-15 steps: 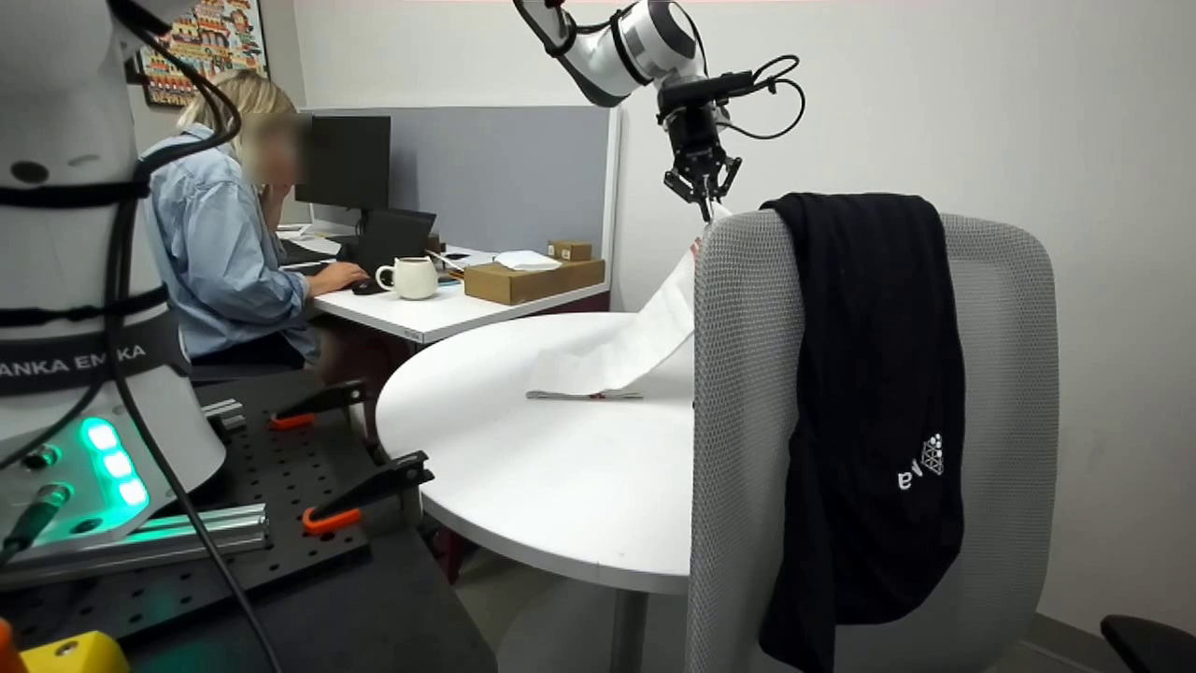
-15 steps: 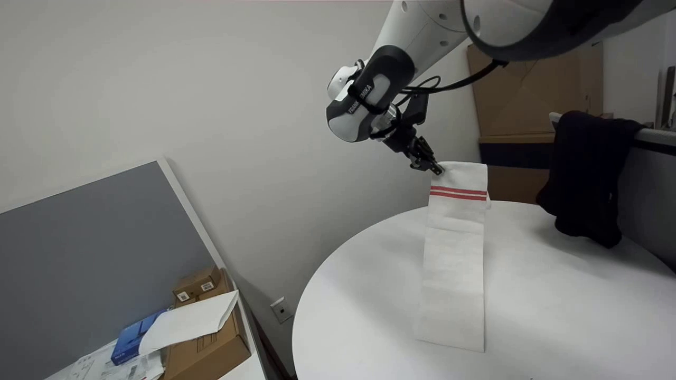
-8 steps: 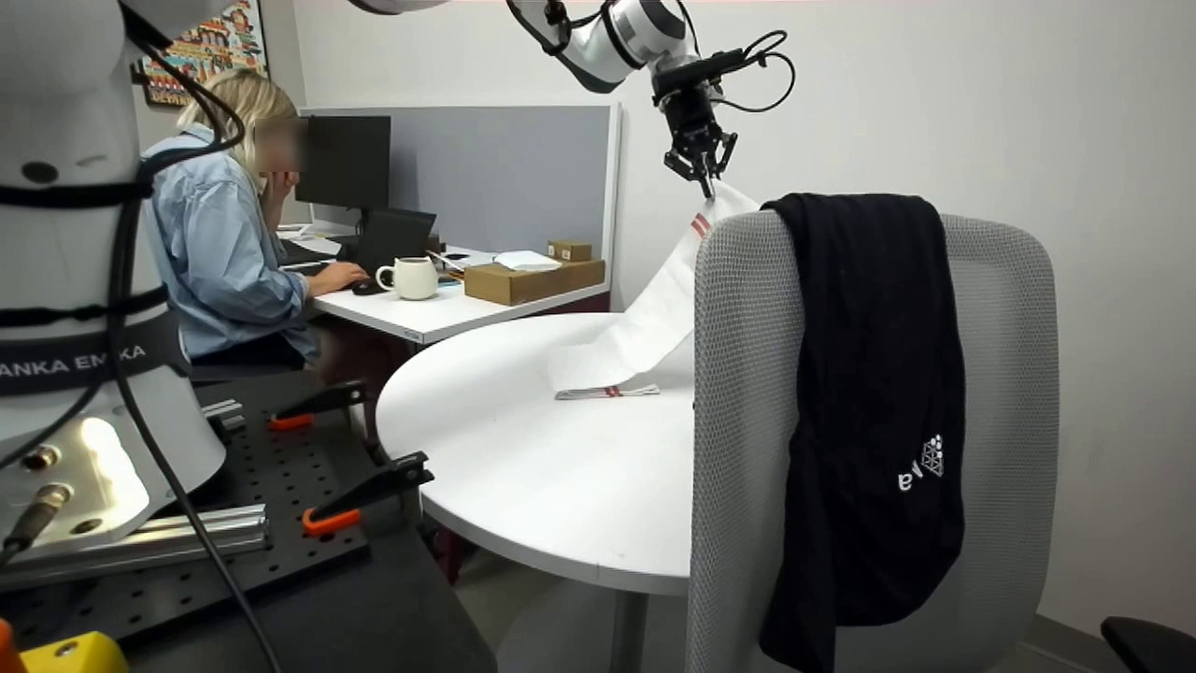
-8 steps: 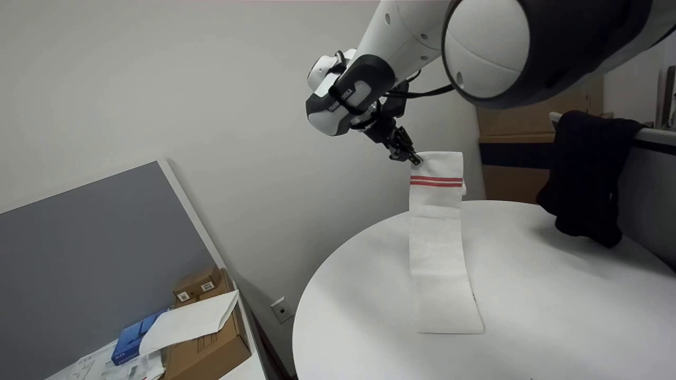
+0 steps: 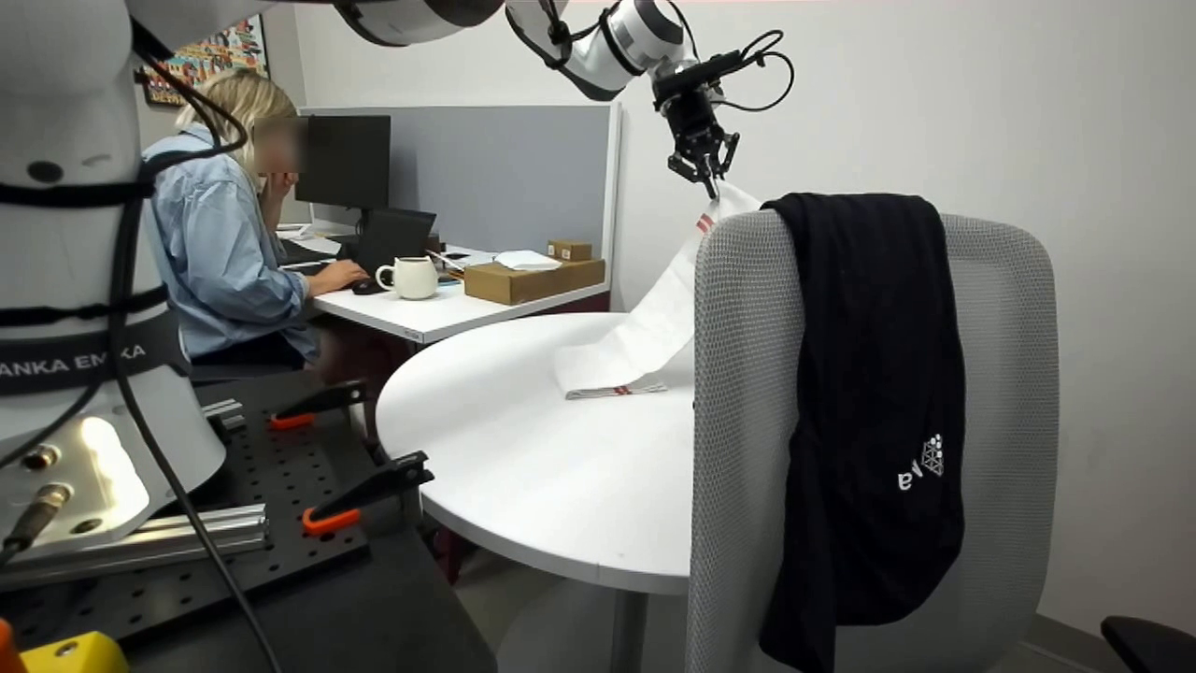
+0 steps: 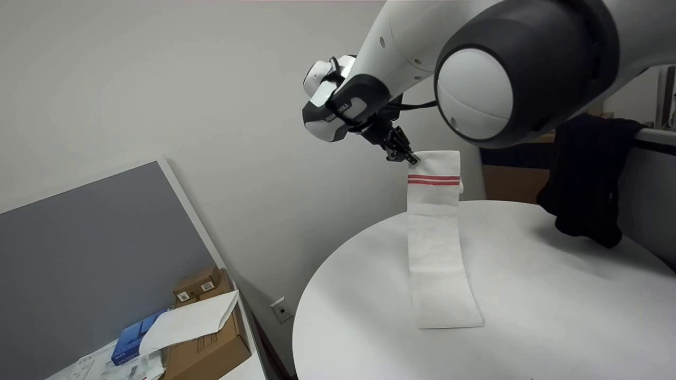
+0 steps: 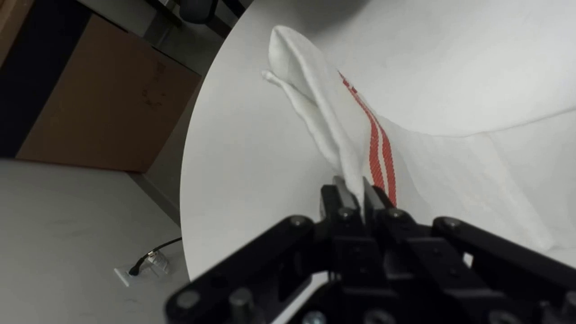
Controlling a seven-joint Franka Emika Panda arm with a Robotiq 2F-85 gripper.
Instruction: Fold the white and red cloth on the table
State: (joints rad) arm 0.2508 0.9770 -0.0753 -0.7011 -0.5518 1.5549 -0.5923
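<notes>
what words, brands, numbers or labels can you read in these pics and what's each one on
"ANKA EM KA": on the dark band of the robot's base, cut off by the picture's edge and partly covered.
Arm joint: lettering too blurred to read surely.
Black garment: white lettering, too unclear to read.
Small cardboard box: labels too small to read.
Blue box: print too small to read.
White and red cloth: no text shows.

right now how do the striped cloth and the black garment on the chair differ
The cloth is white with red stripes; the garment is black with a white logo. The pincer grips the cloth's raised end; the garment drapes over the chair. Both are fabric.
</notes>
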